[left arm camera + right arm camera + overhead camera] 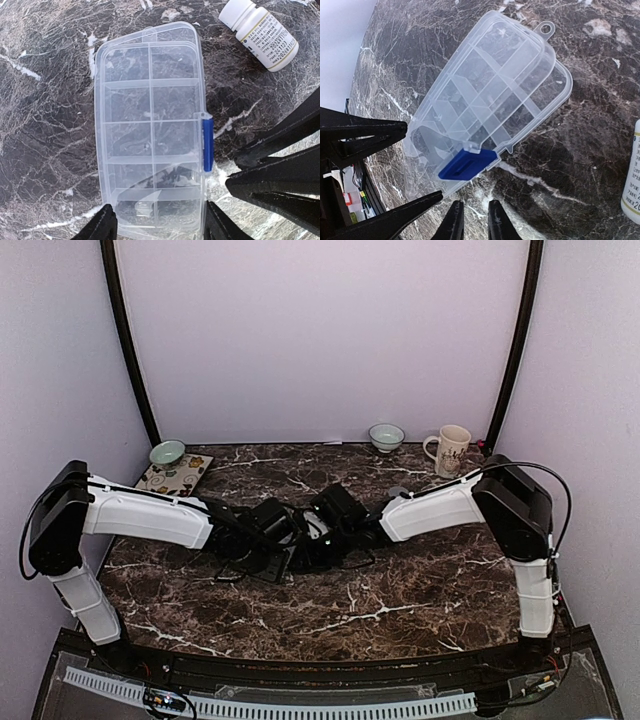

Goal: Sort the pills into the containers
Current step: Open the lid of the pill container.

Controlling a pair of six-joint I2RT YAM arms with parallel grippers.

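The clear organizer box (150,100), the containers, lies flat on the marble with its lid ajar and its blue latch (208,145) unfastened. My left gripper (161,222) straddles the box's near end, one finger against each long side, closing on it. In the right wrist view the same box (490,85) lies slantwise, and my right gripper (474,220) sits just below the blue latch (467,164), slightly open with nothing between its fingers. No loose pills show; a white pill bottle (260,32) lies capped on its side beside the box. From above, both grippers (300,545) meet at mid-table and hide the box.
A green bowl (167,453) and a patterned mat (175,475) sit at the back left. A second bowl (386,437) and a mug (449,450) stand at the back right. The right arm's black fingers (280,170) crowd the box's latch side.
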